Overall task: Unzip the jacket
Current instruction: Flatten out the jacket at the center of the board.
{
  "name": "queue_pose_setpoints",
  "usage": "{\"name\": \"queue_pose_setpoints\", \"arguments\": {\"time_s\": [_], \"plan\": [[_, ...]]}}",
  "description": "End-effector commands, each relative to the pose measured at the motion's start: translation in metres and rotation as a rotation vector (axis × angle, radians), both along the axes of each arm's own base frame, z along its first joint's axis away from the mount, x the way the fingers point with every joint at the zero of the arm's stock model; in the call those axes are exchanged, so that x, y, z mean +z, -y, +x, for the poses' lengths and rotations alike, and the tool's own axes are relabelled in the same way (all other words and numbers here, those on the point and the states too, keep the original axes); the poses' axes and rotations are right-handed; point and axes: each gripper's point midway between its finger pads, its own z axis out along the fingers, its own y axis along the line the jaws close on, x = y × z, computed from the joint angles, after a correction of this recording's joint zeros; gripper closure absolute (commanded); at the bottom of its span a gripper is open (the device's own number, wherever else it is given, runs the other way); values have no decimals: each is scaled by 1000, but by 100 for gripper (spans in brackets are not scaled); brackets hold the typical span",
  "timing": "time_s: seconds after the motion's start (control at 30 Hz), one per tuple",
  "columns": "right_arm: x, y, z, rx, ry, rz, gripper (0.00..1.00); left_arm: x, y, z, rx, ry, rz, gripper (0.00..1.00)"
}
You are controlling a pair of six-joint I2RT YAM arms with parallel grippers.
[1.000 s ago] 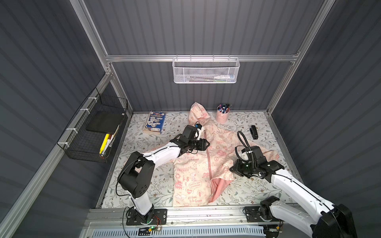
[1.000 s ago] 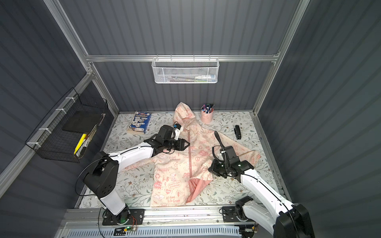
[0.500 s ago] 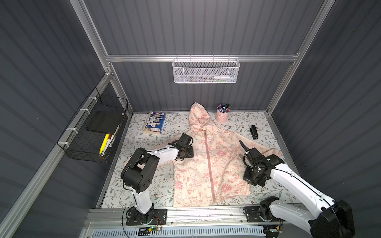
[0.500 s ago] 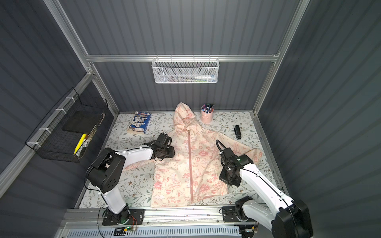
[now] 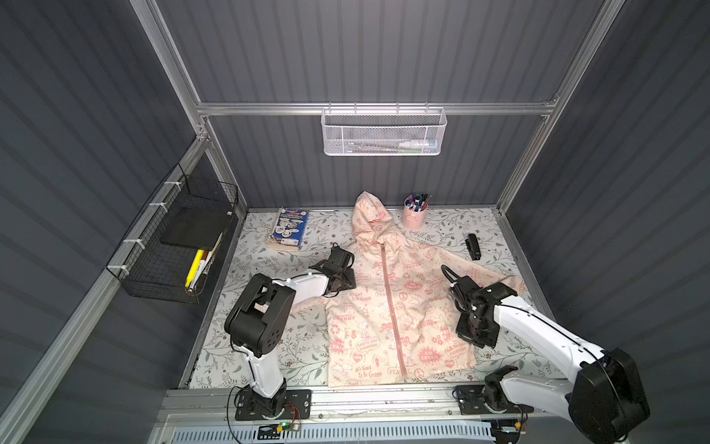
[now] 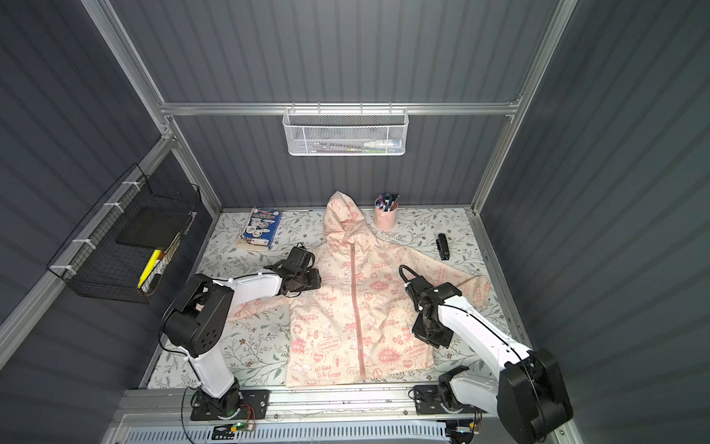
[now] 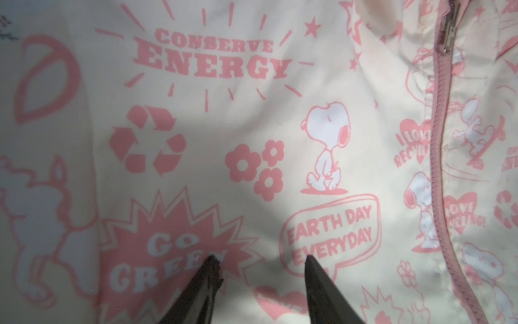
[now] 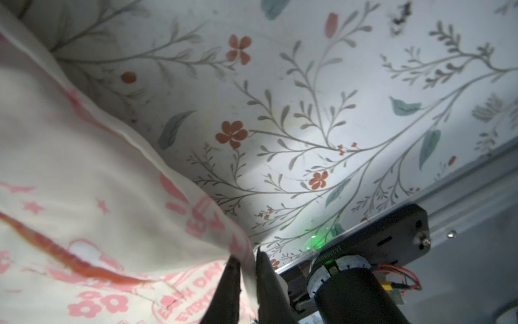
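jacket flattened; zipper base visible

**Floral surface and what lies on it**

The surface is white with a leaf-and-flower print. The jacket lies flat on it, front up, hood toward the back wall, hem at the front edge. Left of the hood lies a booklet. Just right of the hood stands a pink cup of pens. Further right lies a small black object.

Jacket left sleeve partly hidden beneath left arm; zipper pull blurred, cut off at twelve o'clock.
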Motion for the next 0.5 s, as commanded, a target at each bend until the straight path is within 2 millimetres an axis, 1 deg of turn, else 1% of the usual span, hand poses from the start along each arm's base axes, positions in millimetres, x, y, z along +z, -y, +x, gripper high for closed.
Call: {"name": "queue_pose_setpoints", "arguments": {"time_s": [0.0, 0.07, 0.1, 0.17, 0.2, 0.23, 0.27, 0.3, 0.33, 0.37, 0.4, 0.47], "plan": [[5, 17, -3, -40, 4, -99, 61, -52, -37, -35, 31, -181, 133, 48], [12, 21, 0, -60, 34, -122, 51, -49, -32, -34, 10, -168, 111, 48], [17, 24, 2, -70, 53, -136, 46, -44, -28, -32, -5, -153, 91, 46], [25, 22, 10, -74, 102, -121, 45, -33, -18, -28, -43, -123, 48, 45], [29, 18, 17, -65, 144, -95, 47, -24, -12, -25, -64, -102, 21, 44], [32, 10, 26, -45, 193, -46, 50, -14, -7, -21, -79, -76, -2, 43], [34, -7, 41, 26, 263, 44, 54, -1, -1, -16, -95, -44, -29, 42], [36, -28, 56, 94, 331, 148, 59, 15, 5, -11, -112, -6, -62, 41], [39, -47, 67, 158, 386, 244, 62, 28, 10, -7, -126, 26, -87, 40], [45, -73, 79, 239, 444, 367, 66, 39, 15, -3, -140, 58, -109, 39], [49, -90, 89, 279, 492, 445, 67, 48, 18, 1, -146, 82, -122, 39], [49, -107, 103, 300, 526, 517, 74, 51, 22, 7, -146, 95, -130, 40]]}}
